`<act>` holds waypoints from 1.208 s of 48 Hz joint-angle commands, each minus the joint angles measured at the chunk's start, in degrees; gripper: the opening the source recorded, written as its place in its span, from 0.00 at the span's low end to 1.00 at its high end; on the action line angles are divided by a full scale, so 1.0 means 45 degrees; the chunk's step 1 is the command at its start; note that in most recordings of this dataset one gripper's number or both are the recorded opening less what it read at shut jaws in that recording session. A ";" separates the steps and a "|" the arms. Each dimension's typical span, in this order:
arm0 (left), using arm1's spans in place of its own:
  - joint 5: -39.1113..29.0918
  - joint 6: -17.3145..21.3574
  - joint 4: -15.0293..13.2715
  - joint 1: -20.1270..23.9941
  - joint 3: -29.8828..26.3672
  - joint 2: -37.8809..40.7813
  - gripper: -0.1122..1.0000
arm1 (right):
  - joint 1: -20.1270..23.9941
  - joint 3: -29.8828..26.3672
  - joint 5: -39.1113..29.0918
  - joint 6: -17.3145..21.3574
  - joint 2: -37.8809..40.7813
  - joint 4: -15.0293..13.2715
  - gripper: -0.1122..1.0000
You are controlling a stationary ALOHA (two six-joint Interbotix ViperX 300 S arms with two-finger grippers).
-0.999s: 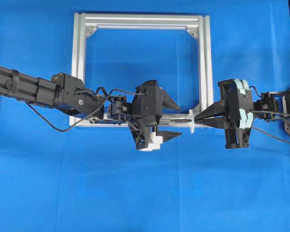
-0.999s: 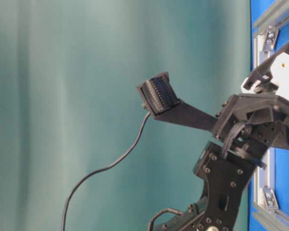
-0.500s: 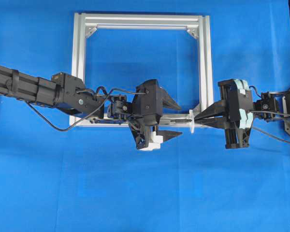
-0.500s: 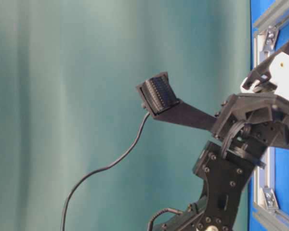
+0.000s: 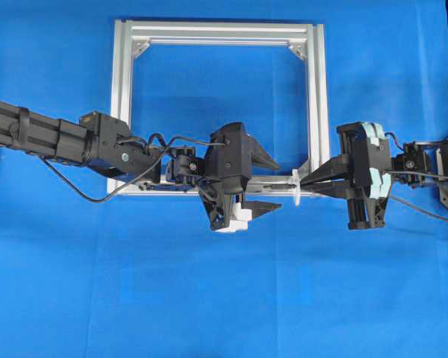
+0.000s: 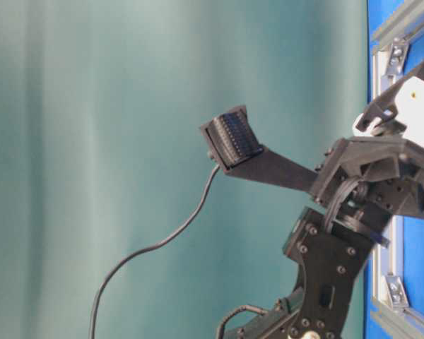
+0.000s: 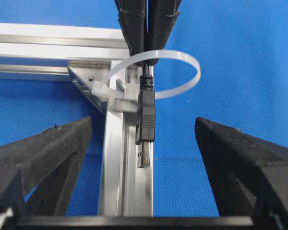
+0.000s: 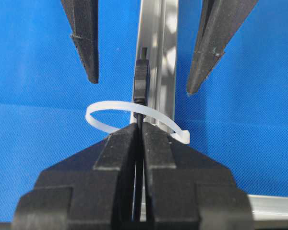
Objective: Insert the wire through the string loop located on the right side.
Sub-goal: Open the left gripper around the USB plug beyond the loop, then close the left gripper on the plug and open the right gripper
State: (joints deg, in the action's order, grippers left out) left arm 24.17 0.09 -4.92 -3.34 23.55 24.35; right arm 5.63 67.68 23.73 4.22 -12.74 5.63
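The left gripper (image 5: 263, 183) is standing spread wide over the near bar of the aluminium frame (image 5: 319, 97), its fingers flanking the USB plug (image 7: 145, 122) without touching it. The plug, tip of the wire (image 8: 141, 81), is pointing lengthwise along the bar toward that gripper, already poking through the white string loop (image 7: 156, 74). The right gripper (image 5: 308, 181) is pinching the wire just behind the loop.

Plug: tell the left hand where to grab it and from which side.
Grip the black body of the plug, just past the loop, not the bare metal tip. Come straight along the frame bar with the open left hand straddling it; the right hand pinches the wire behind the loop.
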 commanded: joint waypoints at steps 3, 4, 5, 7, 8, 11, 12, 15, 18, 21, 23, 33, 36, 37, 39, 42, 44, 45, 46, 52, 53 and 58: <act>0.0059 -0.0020 0.0059 0.0039 -0.0273 -0.0254 0.83 | -0.0020 -0.0195 0.0176 0.0000 -0.0059 -0.0020 0.06; 0.0059 -0.0020 0.0059 0.0020 -0.0293 -0.0254 0.82 | -0.0020 -0.0215 0.0156 0.0000 -0.0059 -0.0020 0.06; 0.0059 -0.0020 0.0039 0.0039 -0.0293 -0.0254 0.81 | -0.0020 -0.0215 0.0156 0.0000 -0.0059 -0.0020 0.06; -0.0059 -0.0020 0.0039 0.0020 -0.0312 -0.0254 0.78 | -0.0020 -0.0195 0.0176 0.0000 -0.0059 -0.0020 0.06; -0.0117 0.0000 0.0059 0.0000 -0.0332 -0.0254 0.76 | -0.0020 -0.0195 0.0176 0.0000 -0.0059 -0.0020 0.06; -0.0352 0.0039 0.0059 0.0000 -0.0391 -0.0215 0.61 | -0.0020 -0.0215 0.0176 0.0000 -0.0059 -0.0020 0.06; -0.0430 0.0039 0.0059 0.0000 -0.0430 -0.0215 0.55 | -0.0020 -0.0215 0.0176 0.0000 -0.0059 -0.0020 0.06; -0.0488 0.0039 0.0078 0.0000 -0.0488 -0.0195 0.37 | -0.0020 -0.0195 0.0215 -0.0020 -0.0059 -0.0020 0.06; -0.0488 0.0039 0.0078 0.0020 -0.0488 -0.0215 0.22 | -0.0020 -0.0195 0.0332 -0.0020 -0.0059 -0.0039 0.06; -0.0469 0.0039 0.0078 0.0039 -0.0488 -0.0195 0.17 | -0.0020 -0.0195 0.0410 -0.0020 -0.0059 -0.0059 0.06; -0.0449 0.0078 0.0078 0.0039 -0.0488 -0.0195 0.17 | -0.0020 -0.0176 0.0449 -0.0020 -0.0078 -0.0059 0.06; -0.0469 0.0176 0.0078 0.0039 -0.0508 -0.0215 0.17 | -0.0020 -0.0156 0.0410 -0.0039 -0.0078 -0.0059 0.07; -0.0449 0.0176 0.0078 0.0039 -0.0508 -0.0215 0.17 | -0.0020 -0.0176 0.0410 -0.0039 -0.0078 -0.0059 0.07; -0.0449 0.0176 0.0078 0.0039 -0.0508 -0.0195 0.17 | -0.0020 -0.0176 0.0391 -0.0039 -0.0078 -0.0059 0.08; -0.0449 0.0176 0.0078 0.0039 -0.0488 -0.0195 0.17 | -0.0020 -0.0156 0.0371 -0.0020 -0.0078 -0.0020 0.12; -0.0449 0.0176 0.0098 0.0039 -0.0469 -0.0215 0.17 | -0.0020 -0.0176 0.0313 0.0020 -0.0059 0.0000 0.21; -0.0449 0.0176 0.0078 0.0039 -0.0430 -0.0215 0.17 | -0.0020 -0.0176 0.0234 0.0039 -0.0078 0.0000 0.30; -0.0469 0.0176 0.0078 0.0039 -0.0410 -0.0234 0.17 | -0.0020 -0.0176 0.0195 0.0059 -0.0078 0.0020 0.36; -0.0449 0.0176 0.0078 0.0039 -0.0410 -0.0234 0.17 | -0.0020 -0.0195 0.0156 0.0059 -0.0059 0.0020 0.41; -0.0449 0.0176 0.0078 0.0039 -0.0312 -0.0312 0.17 | -0.0020 -0.0176 0.0078 0.0059 -0.0078 0.0039 0.76; -0.0449 0.0176 0.0078 0.0039 -0.0293 -0.0332 0.17 | -0.0020 -0.0195 0.0059 0.0059 -0.0078 0.0059 0.81; -0.0449 0.0195 0.0078 0.0039 -0.0137 -0.0469 0.17 | -0.0020 -0.0195 0.0059 0.0059 -0.0078 0.0137 0.97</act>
State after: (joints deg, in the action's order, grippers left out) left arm 21.80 0.79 -4.75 -3.34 23.03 24.43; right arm 5.54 67.68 23.73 4.48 -12.74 5.89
